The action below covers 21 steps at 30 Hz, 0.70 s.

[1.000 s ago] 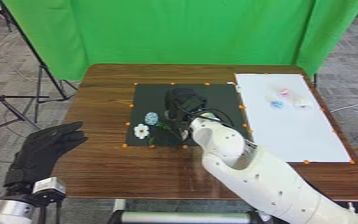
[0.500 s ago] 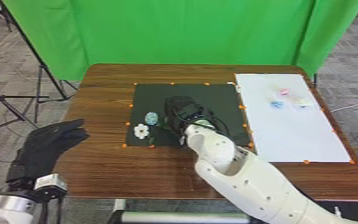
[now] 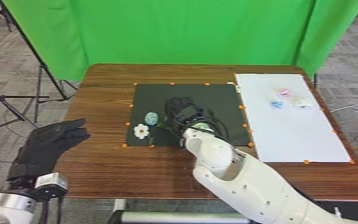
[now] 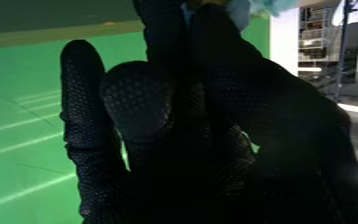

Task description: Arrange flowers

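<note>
Over the dark mat (image 3: 164, 92), my right hand (image 3: 184, 108) has its thumb and a finger close together. In the right wrist view the same hand (image 4: 215, 65) pinches a pale blue and yellowish flower (image 4: 238, 12) at its fingertips. A teal flower (image 3: 151, 118) and a white flower (image 3: 142, 131) are just left of this hand, with dark green stems beside them; what holds them is hidden. On the white sheet (image 3: 291, 135) lie a pink flower (image 3: 285, 92), a blue flower (image 3: 277, 104) and a pale flower (image 3: 302, 102). My left hand (image 3: 49, 142) is open beyond the table's left edge.
The brown table (image 3: 104, 170) has orange markers around the mat and sheet. A green curtain (image 3: 193, 32) hangs behind it. Black stand legs (image 3: 24, 96) are on the floor to the left.
My right hand has moved slightly down. The left hand has moved slightly. The teal and white flowers keep their places.
</note>
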Motion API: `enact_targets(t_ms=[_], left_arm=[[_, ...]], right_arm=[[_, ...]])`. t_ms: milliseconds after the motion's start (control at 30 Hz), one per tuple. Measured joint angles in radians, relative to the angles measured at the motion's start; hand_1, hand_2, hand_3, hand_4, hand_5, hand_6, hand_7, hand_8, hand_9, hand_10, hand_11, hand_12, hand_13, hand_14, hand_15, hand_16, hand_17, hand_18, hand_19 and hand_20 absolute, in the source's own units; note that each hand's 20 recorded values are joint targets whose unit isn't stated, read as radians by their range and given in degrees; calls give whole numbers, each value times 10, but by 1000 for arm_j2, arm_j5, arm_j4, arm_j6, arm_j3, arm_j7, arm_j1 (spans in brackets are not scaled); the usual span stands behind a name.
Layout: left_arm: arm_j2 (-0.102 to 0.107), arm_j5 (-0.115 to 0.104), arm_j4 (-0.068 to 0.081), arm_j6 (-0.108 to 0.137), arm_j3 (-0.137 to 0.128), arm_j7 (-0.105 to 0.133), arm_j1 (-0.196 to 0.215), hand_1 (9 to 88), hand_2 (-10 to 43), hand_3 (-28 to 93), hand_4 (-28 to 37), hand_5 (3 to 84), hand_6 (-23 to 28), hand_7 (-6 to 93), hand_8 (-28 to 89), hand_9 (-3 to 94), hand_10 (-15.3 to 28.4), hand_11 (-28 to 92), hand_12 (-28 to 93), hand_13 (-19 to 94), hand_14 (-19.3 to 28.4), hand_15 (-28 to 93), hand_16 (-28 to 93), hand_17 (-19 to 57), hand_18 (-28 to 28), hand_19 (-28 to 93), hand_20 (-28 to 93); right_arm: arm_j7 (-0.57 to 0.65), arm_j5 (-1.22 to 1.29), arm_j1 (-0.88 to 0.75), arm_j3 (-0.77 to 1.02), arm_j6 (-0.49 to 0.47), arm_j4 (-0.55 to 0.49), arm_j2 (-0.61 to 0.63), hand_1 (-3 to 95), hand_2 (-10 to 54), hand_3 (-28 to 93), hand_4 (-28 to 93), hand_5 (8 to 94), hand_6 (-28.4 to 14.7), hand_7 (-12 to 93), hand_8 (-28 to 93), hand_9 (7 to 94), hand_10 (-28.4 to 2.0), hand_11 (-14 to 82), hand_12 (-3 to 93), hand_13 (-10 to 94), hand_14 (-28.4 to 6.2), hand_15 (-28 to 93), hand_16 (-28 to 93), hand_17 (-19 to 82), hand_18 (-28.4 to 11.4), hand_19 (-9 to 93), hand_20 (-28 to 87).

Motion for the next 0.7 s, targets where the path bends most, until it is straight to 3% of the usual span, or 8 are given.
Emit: enact_targets(t_ms=[233,700], left_arm=[[-5,8,0,-5,-6,-15,1,305,34,794,-147,535,161,149,-91,443,227,434,108,302,272,639,-138,-92,207,593,142],[-6,13,0,-7,-2,-15,1,308,32,793,-144,535,160,150,-92,444,226,434,109,301,271,639,-137,-93,207,594,140]], right_arm=[[9,9,2,-2,-46,-44,2,448,-95,807,-283,667,-29,224,-127,702,-130,286,242,690,-92,777,200,301,-199,895,-43],[27,12,13,-5,-70,-33,-9,421,-95,823,-283,656,-41,223,-134,669,-157,343,195,674,-104,787,194,285,-210,888,-29]])
